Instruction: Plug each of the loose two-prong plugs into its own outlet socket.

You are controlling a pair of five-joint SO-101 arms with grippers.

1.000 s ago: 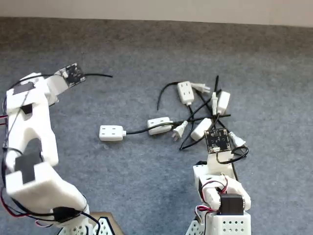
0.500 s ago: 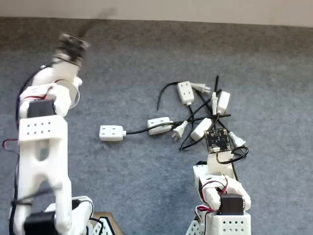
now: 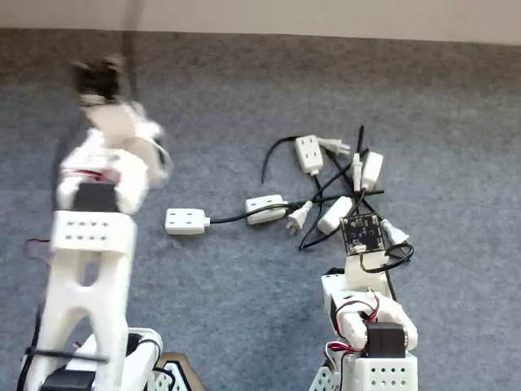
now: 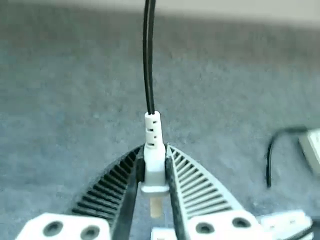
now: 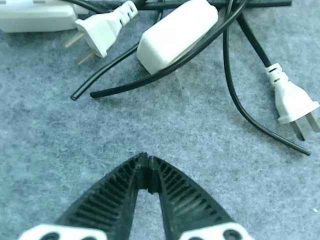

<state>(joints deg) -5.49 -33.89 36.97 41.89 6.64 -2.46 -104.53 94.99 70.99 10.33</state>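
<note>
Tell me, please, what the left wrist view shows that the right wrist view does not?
Left wrist view: the left pincer shut on a white plug, its cord running away from the grip. Right wrist view: the right pincer shut on nothing, one loose plug, a second loose plug and a white socket block among black cords. Both: grey carpet.

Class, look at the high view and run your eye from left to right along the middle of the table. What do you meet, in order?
left arm → lone socket block → second socket block → loose plug → tilted socket block → another loose plug
</note>
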